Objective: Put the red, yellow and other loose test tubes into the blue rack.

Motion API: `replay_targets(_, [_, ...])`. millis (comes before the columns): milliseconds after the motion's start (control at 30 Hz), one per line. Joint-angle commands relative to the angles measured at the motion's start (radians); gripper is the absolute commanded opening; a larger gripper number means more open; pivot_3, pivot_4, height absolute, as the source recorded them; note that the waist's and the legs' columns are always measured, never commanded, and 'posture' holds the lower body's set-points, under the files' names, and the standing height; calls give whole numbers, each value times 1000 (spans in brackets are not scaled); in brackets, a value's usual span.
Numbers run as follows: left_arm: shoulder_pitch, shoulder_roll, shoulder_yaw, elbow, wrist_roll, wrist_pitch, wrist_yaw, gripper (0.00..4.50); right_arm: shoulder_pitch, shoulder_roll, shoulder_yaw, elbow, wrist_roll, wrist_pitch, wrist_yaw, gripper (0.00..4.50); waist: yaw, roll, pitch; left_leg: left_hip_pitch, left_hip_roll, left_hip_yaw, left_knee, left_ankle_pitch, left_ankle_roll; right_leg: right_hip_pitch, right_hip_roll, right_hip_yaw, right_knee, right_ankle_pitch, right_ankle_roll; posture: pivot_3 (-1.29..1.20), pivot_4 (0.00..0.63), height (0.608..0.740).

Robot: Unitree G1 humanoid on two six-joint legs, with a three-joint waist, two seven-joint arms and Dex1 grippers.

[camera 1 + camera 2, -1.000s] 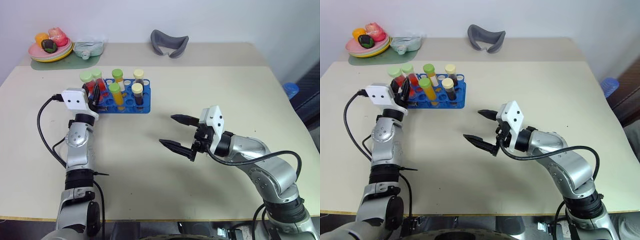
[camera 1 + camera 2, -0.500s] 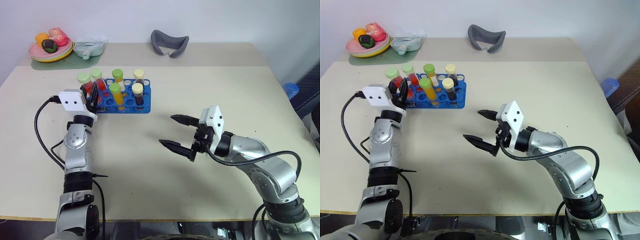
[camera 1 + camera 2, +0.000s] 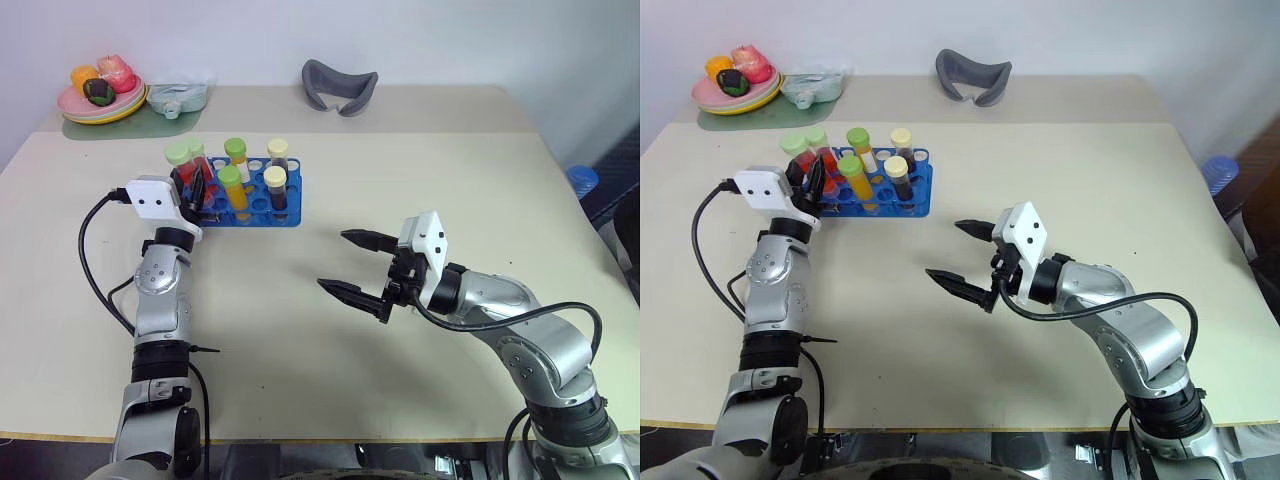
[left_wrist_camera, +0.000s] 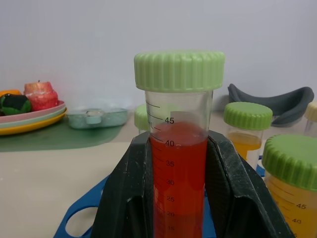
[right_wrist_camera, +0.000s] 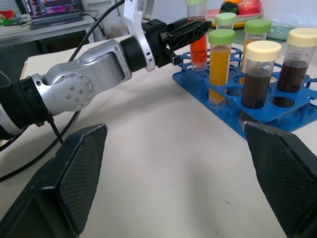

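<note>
Left gripper pinches our ribbed-green-capped clear red-liquid tube over the glossy blue rack, upper left; right gripper gapes empty.

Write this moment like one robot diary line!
left claw: shut on red tube | over blue rack | right claw: open, empty

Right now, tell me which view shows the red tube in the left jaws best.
The left wrist view: the red tube stands upright and close between the left gripper's jaws, green cap and scale readable. The head views show it small at the blue rack's left end; the right wrist view shows it side-on.
</note>
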Motion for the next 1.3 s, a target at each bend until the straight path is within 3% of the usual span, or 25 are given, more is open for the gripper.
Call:
replay_targets(33, [3, 11, 5, -3, 6, 0, 15, 959, -3, 6, -9, -33, 9, -17, 4, 4500, 0, 0, 0, 0, 0, 0, 0, 0, 0, 0, 0, 0, 0, 0, 0, 0, 150, 740])
replay_targets(1300, [38, 11, -1, -5, -1, 14, 30, 959, -10, -1, -11, -31, 11, -13, 19, 4500, -1, 1, 0, 0, 0, 0, 0, 0, 0, 0, 0, 0, 0, 0, 0, 0, 150, 740])
